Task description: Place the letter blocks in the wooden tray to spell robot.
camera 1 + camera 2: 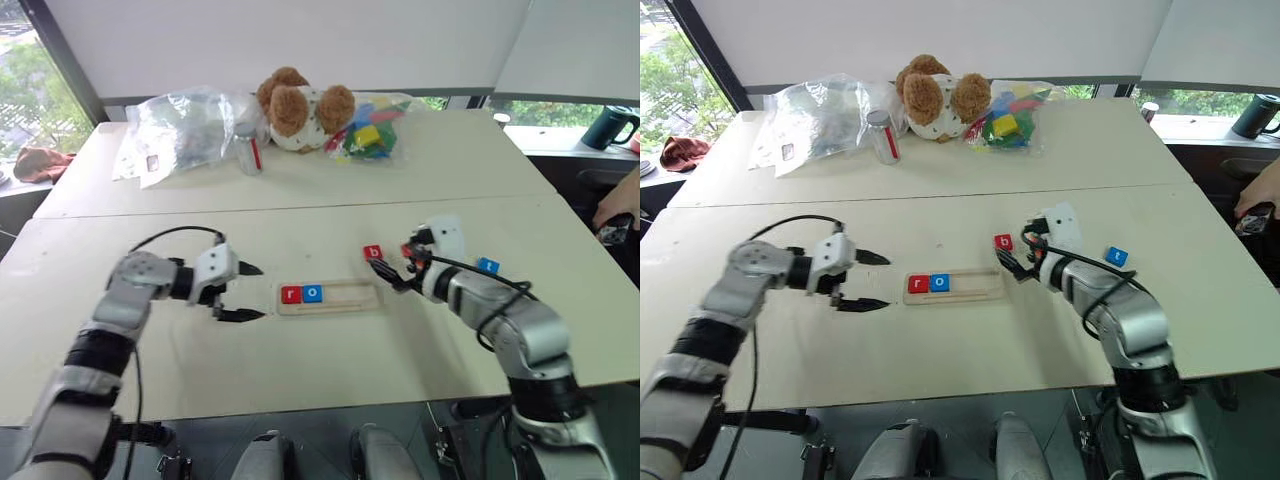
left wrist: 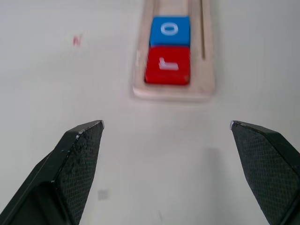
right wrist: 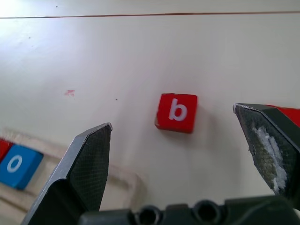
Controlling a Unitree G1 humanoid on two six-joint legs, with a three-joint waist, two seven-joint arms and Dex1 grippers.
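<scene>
The left gripper (image 1: 243,291) stands with its jaws spread wide and nothing between them, just off the near end of the wooden tray (image 1: 345,297). The right gripper (image 3: 180,154) is also spread wide and empty, hovering over the bare table (image 1: 300,370) close to the red b block (image 3: 176,112), which lies loose beside the tray's far end.

In the tray, near the middle of the table, the red r block (image 1: 291,294) and blue o block (image 1: 313,293) sit touching at the left end. A blue t block (image 1: 1117,256) lies farther toward the right edge. Another red block (image 3: 287,114) peeks out behind a right finger, its letter hidden.

Along the far edge sit a crumpled clear bag (image 1: 180,130), a small can (image 1: 248,148), a teddy bear (image 1: 300,108) and wrapped coloured toy blocks (image 1: 368,132). A person's hand (image 1: 618,205) is cut off at the right edge.
</scene>
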